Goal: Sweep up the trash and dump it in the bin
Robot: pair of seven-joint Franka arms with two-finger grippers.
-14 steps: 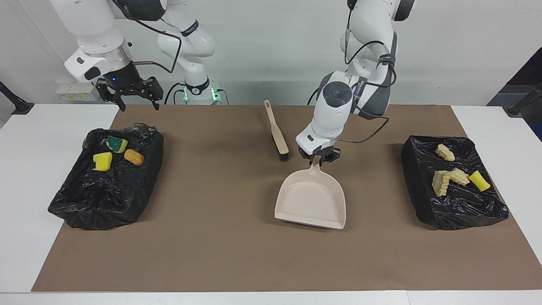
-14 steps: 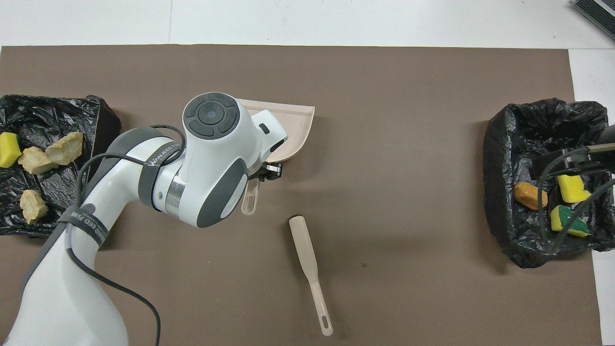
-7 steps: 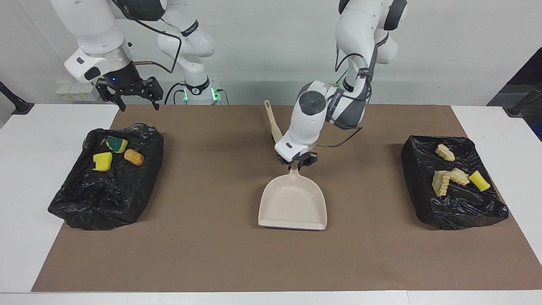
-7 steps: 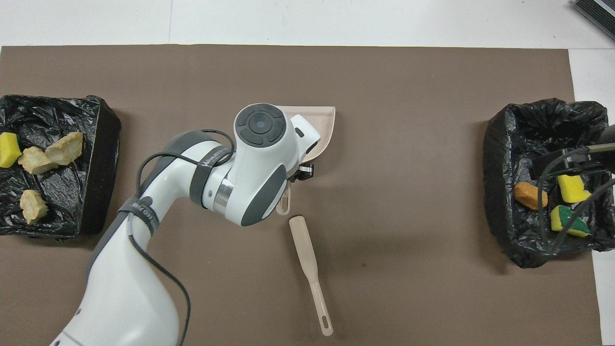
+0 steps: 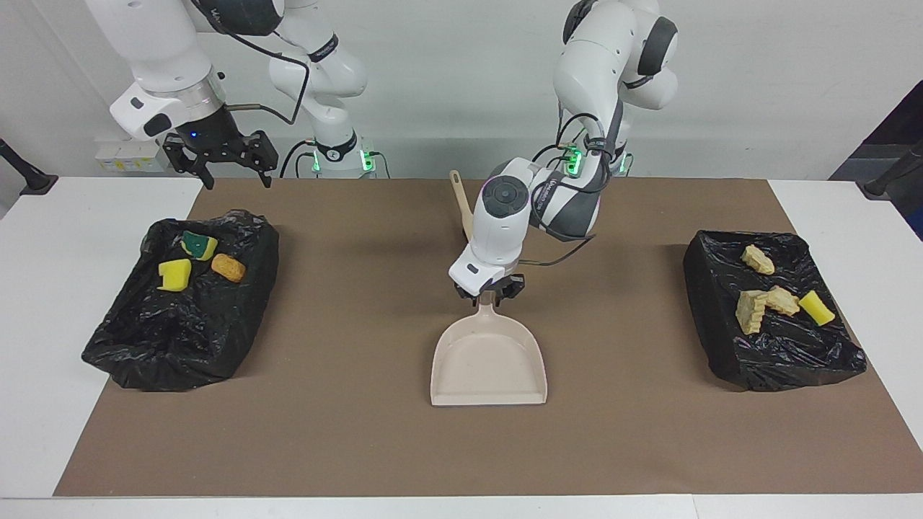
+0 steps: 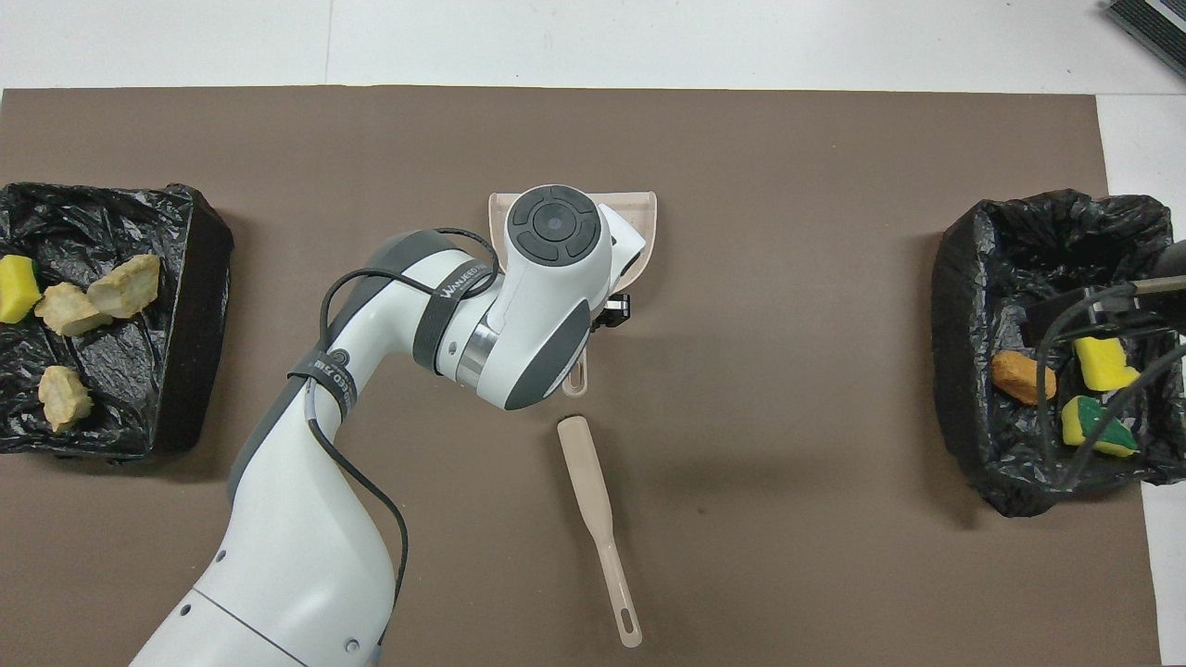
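Nearly Done: Trash Binned

Nearest the robots, brush [image 6: 598, 519] lying idle. Right gripper [image 5: 220, 155] waiting wide over mat's edge. Left gripper [image 5: 489, 290] opening on empty dustpan [image 5: 489, 360] handle, mid-mat. Trash [image 5: 782, 295] already inside both bag-lined bins [image 5: 180, 346]; none left unswept.

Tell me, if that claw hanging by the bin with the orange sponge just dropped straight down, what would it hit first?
Probably the black bin liner's edge closest to the middle of the mat, or the brown mat beside it. The right gripper points down near there, but its depth is unclear.
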